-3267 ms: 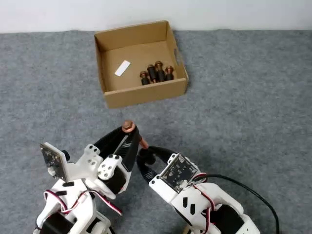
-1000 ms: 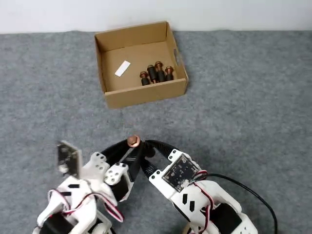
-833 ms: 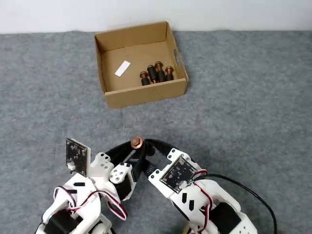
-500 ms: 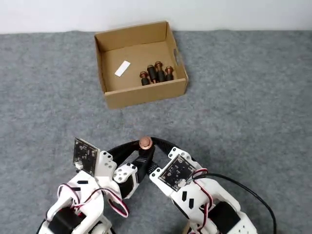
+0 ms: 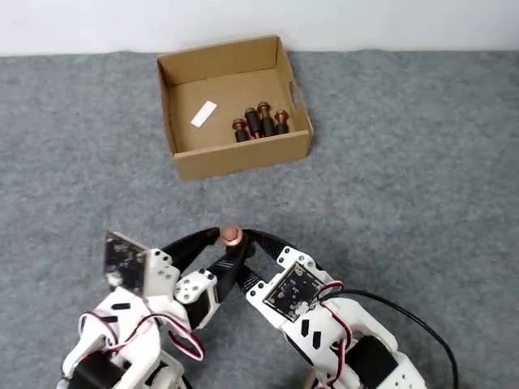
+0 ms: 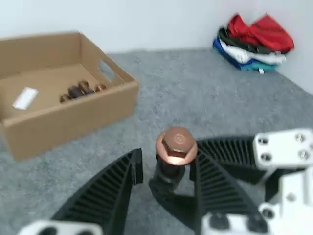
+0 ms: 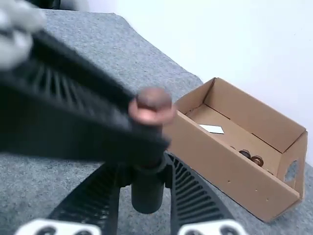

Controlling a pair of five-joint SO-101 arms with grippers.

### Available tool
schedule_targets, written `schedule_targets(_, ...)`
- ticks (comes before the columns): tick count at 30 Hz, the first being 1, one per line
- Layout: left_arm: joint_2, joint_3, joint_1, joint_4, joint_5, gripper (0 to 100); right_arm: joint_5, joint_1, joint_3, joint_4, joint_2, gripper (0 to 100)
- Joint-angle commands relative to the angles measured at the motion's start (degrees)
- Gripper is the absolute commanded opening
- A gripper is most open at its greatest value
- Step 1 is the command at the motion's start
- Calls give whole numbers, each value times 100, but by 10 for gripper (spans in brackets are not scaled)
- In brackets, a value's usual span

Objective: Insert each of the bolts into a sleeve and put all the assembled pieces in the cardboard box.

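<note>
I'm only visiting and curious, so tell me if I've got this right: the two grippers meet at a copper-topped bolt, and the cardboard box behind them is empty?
Not quite. The box is not empty: the high view shows several copper-topped pieces and a white slip in it. The left gripper and right gripper do meet at the bolt, which stands in a black sleeve.

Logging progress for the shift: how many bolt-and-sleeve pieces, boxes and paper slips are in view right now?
Cardboard box: 1
Bolt-and-sleeve pieces: 5 (4 inside it, plus 1 held piece)
Paper slip: 1
Total: 7
</note>
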Motion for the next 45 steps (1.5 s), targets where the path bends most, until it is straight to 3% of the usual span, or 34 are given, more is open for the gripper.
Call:
schedule_targets(1, -18, -470, -105, 0, -35, 164, 18, 22, 9, -163, -66, 9)
schedule_targets(11, -44, -224, -44, 404, -26, 164, 18, 22, 97, -163, -66, 9)
schedule_targets(16, -44, -242, -132, 53, -26, 160, 18, 101, 53, -163, -66, 9)
schedule_targets(20, -35, -224, -774, -149, -44, 135, 9, 840, 44, -611, -22, 9)
schedule_targets(23, -53, -31, -1389, -158, -62, 18, -246, 1508, 18, -980, -13, 8)
schedule_targets(27, -53, 681, -2119, -193, -114, 6, -334, 1701, -273, -945, 242, 8)
schedule_targets(33, -53, 2431, -2954, -1196, -1160, 5, -571, 1877, -1407, -1015, 2035, 8)
schedule_targets(36, -18, 2589, -3147, -1459, -1609, 5, -818, 2053, -2330, -1007, 3319, 8)
schedule_targets(40, 0, 2607, -3147, -1538, -1556, 5, -985, 2299, -3569, -1033, 5059, 8)
schedule_targets(45, 9, 2607, -3156, -1099, -1556, 5, -1160, 2457, -4800, -1833, 6897, 8)
